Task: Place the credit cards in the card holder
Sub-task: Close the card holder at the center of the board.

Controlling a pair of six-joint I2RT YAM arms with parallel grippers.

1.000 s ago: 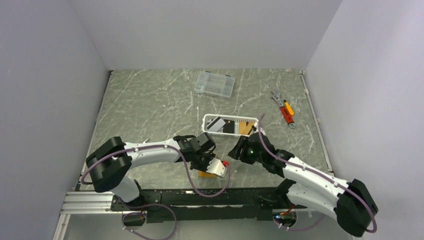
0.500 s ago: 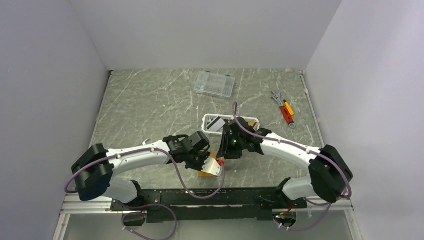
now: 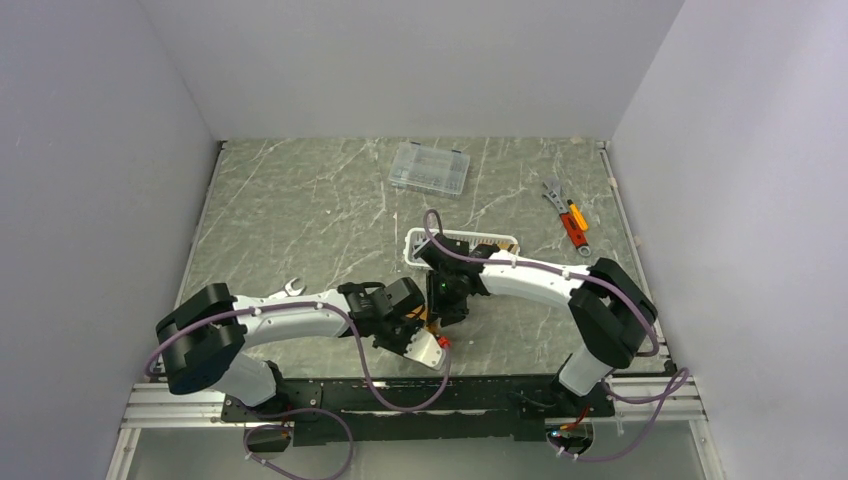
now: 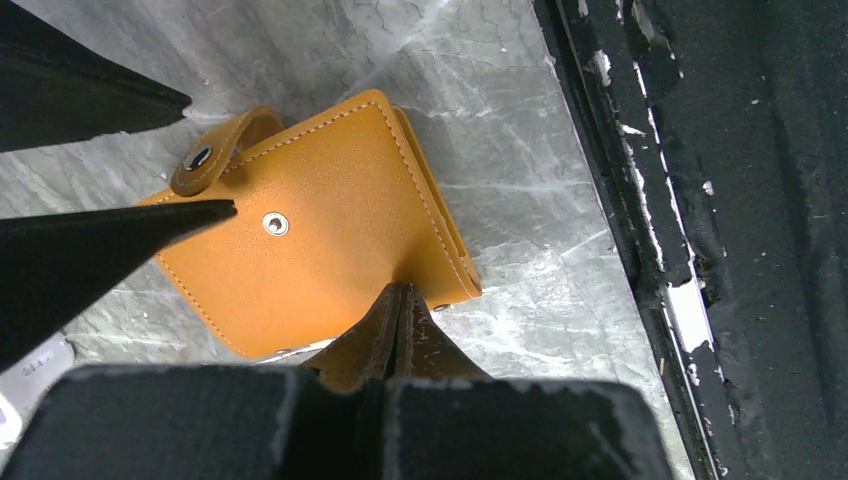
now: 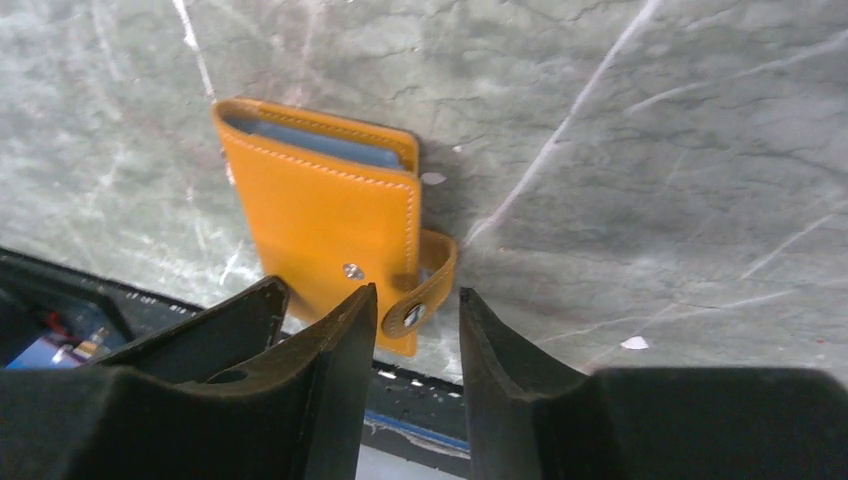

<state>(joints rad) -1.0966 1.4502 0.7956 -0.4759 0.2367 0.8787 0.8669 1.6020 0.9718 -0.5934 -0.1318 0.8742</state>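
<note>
Right wrist view: card holder lies flat on the worktop, at the middle of its near edge, just beside the black rail. It is folded shut. Its snap strap is unfastened and curls out from one side. A pale blue card shows in the open end farthest from this camera.

Key relation: the strap end sits right in the gap of the right gripper, just ahead of the tips. The holder body lies to one side of that gap, with its long axis running away from the jaws toward the far edge. Right jaws stand at a narrow gap and hold nothing. I cannot tell whether they touch the strap.

Left gripper: jaws fully closed, tips set against the holder's edge opposite the strap. I cannot tell whether they nip any leather. Judged to be pinning the holder.

Both arms are at the holder. The left is in contact, and the right is placed for the strap.

Pose, top view: the left arm lies low along the near edge, reaching toward the middle. The right arm is folded back from its base, forearm crossing in front of the white slotted basket, wrist tipped down.

Judgement: the opening step is in hand. The cards left to load can be seen only in part, in the white basket.
</note>
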